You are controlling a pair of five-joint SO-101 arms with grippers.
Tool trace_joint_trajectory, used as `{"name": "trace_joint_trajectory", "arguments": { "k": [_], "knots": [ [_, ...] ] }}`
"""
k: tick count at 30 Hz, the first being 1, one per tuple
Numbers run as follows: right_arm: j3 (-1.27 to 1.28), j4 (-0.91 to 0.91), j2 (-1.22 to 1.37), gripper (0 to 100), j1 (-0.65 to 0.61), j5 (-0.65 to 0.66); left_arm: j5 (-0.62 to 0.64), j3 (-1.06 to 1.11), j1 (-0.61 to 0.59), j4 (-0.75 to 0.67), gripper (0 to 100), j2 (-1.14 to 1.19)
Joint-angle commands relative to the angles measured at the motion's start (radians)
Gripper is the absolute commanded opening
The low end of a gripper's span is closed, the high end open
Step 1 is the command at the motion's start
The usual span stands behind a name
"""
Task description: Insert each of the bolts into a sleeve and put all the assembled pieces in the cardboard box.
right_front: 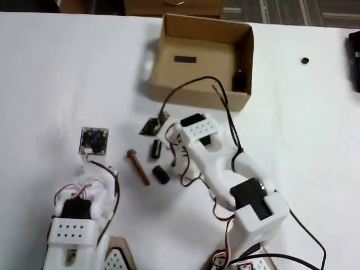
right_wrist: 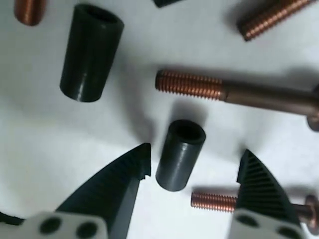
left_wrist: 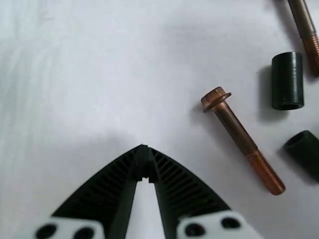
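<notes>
White table [right_front: 45,67] (cardboard box [right_front: 197,93] at back): left gripper [left_wrist: 144,154] pinched together, right gripper [right_wrist: 195,152] spread around a sleeve [right_wrist: 180,154].

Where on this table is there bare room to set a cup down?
The table is bare left of the cardboard box, and again right of it, up to a small black knob. It is crowded in front of the box: a bolt, sleeves and the right arm.
</notes>
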Motion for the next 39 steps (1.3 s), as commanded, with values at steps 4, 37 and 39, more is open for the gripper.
{"name": "trace_joint_trajectory", "arguments": {
  "k": [4, 37, 39],
  "knots": [
    [-0.002, -0.016, 0.044, 27.6, -0.004, 0.008, 0.000, -0.002, -0.002, -0.015, 2, -0.012],
    [-0.040, -0.036, -0.186, 2.0, 0.071, -0.075, 0.218, -0.148, 0.000, 0.204, 2, -0.012],
    [-0.040, -0.038, -0.245, 2.0, 0.094, -0.080, 0.269, -0.197, 0.000, 0.238, 2, -0.009]
  ]
}}
